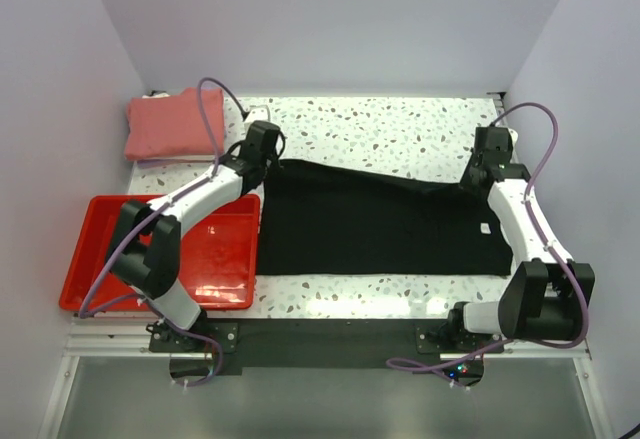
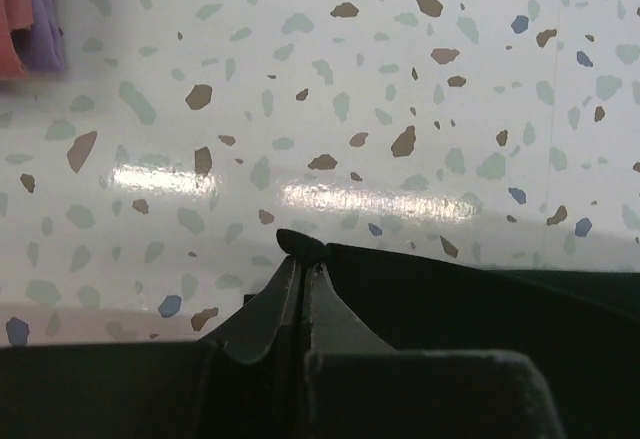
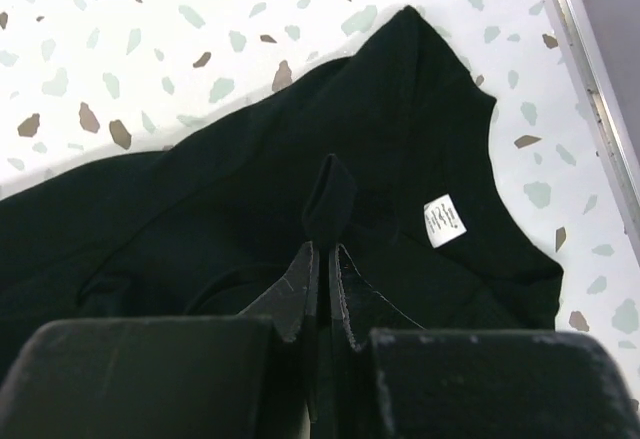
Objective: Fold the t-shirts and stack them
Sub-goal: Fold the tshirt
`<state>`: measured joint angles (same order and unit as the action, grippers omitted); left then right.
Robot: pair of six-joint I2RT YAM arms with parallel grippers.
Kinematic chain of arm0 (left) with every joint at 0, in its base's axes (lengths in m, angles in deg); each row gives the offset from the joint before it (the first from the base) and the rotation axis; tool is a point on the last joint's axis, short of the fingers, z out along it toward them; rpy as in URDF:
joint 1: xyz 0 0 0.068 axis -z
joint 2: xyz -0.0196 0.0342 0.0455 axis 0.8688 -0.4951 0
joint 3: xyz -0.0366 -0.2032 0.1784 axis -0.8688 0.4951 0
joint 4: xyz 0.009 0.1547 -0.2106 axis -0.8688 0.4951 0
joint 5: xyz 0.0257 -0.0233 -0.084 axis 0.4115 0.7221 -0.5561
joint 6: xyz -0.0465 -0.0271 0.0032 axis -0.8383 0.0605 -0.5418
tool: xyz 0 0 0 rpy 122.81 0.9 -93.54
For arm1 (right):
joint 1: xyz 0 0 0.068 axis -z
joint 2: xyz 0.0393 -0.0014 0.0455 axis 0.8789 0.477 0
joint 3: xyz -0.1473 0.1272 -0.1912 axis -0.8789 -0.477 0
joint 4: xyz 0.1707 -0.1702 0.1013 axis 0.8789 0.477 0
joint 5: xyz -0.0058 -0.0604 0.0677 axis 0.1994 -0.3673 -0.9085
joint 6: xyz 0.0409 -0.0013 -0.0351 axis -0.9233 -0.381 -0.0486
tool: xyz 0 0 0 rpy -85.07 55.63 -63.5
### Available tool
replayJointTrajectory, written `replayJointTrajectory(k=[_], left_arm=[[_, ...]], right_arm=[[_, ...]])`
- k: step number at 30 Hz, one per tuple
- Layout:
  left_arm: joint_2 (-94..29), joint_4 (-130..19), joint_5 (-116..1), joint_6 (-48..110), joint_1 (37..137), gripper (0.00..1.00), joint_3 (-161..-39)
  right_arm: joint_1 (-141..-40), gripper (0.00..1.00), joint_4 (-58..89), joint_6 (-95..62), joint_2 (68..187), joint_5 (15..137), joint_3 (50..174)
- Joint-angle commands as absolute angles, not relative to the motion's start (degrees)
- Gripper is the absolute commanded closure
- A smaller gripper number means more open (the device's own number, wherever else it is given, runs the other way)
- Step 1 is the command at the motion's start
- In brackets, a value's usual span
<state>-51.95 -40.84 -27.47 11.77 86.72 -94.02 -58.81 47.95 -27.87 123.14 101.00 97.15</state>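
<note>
The black t-shirt (image 1: 375, 221) lies spread on the speckled table, its small white label (image 1: 484, 227) near the right side. My left gripper (image 1: 270, 157) is shut on the shirt's far left corner; the left wrist view shows the cloth edge (image 2: 300, 244) pinched between the jaws. My right gripper (image 1: 474, 175) is shut on the shirt's far right part; the right wrist view shows a fold of black cloth (image 3: 330, 204) between the jaws, with the label (image 3: 440, 221) beside it. The salmon-pink t-shirt (image 1: 170, 125) lies folded at the far left corner.
A red plastic tray (image 1: 100, 229) sits at the left near side, under my left arm. White walls close in the table on the left, far and right sides. A purple cable (image 1: 212, 119) crosses the pink shirt.
</note>
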Motion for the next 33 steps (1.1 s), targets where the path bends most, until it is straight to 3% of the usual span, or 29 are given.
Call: replayJointTrajectory(k=[1, 20, 33], left_arm=[[-48.1, -45.8, -27.7, 15.7, 86.5, 1.0, -90.6], [-40.0, -52.5, -36.1, 14.7, 88.5, 1.0, -75.3], [-39.1, -48.8, -26.8, 8.5, 91.3, 1.0, -72.7]], right_arm=[[-58.8, 1.0, 49.7, -27.5, 120.3, 100.1, 96.4], [-58.5, 1.0, 56.6, -28.6, 116.7, 104.8, 94.4], [-58.5, 0.98, 58.2, -30.6, 119.8, 107.5, 92.6]])
